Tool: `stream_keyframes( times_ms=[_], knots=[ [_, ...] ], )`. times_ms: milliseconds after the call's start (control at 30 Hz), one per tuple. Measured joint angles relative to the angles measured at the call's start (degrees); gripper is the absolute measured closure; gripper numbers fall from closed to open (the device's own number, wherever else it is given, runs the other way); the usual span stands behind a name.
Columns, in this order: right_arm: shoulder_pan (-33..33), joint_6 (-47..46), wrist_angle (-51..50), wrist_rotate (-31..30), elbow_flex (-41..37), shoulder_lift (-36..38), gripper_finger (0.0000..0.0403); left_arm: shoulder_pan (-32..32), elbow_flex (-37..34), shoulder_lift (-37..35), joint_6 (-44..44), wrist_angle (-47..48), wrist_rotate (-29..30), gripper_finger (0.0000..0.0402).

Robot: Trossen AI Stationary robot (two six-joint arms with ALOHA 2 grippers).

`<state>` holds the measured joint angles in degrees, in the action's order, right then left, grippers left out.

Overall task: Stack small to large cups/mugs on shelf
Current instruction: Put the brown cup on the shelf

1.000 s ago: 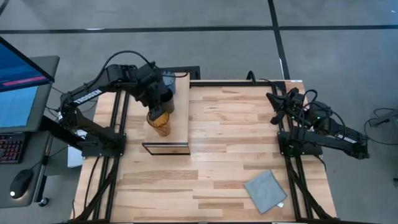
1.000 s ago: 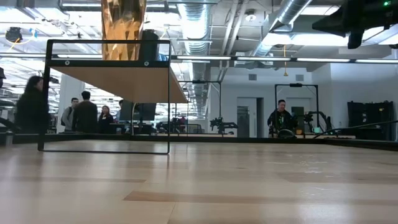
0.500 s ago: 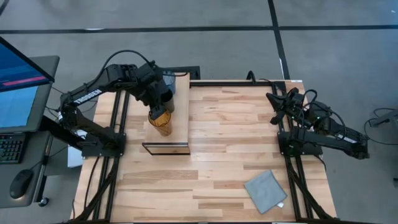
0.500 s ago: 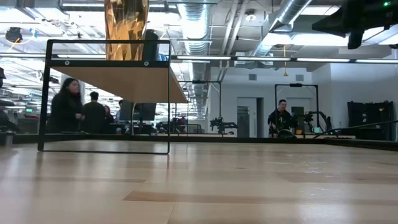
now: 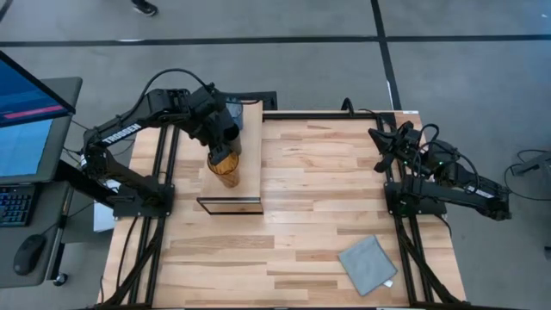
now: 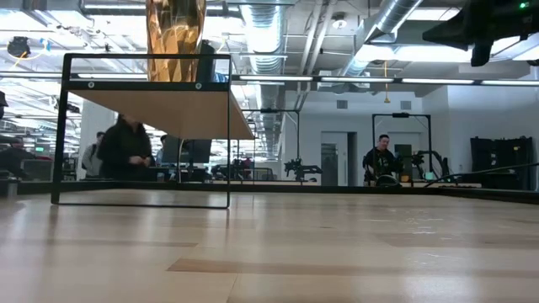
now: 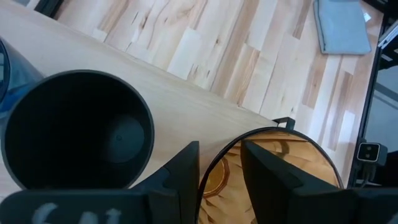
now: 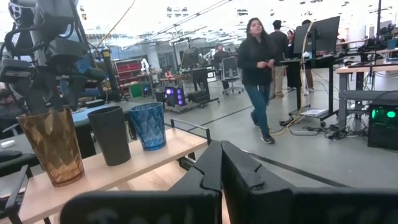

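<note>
amber cup (image 8: 53,151): on shelf (image 8: 149,158), at the end of a row w/ black cup (image 8: 112,134) then blue cup (image 8: 149,125); all upright, near but apart.
left gripper (image 5: 223,147): above amber cup; jaws straddle its rim, wall btwn them.
right gripper (image 5: 382,143): parked well away from shelf, jaws closed, empty.
risk: lifting off crooked could drag amber cup into black cup or tip it off shelf edge.
materials: amber & blue faceted, translucent, tapered; black matte, smooth; shelf light wood in dark frame over plank bench (image 5: 327,198).

A grey-blue folded cloth (image 5: 368,264) lies on the slatted wooden tabletop (image 5: 327,207), near its edge.
</note>
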<state>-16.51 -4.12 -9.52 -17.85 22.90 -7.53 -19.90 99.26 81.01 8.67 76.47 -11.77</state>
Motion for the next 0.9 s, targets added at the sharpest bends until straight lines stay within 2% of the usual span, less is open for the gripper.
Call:
stream_keyframes(
  times_ms=[900],
  knots=[
    [0.0, -0.4, 0.0, 0.0, 0.0, 0.0, 0.0377, 0.0, 0.0, 0.0, 0.7, 0.1, -1.1, 0.0291]
  ],
)
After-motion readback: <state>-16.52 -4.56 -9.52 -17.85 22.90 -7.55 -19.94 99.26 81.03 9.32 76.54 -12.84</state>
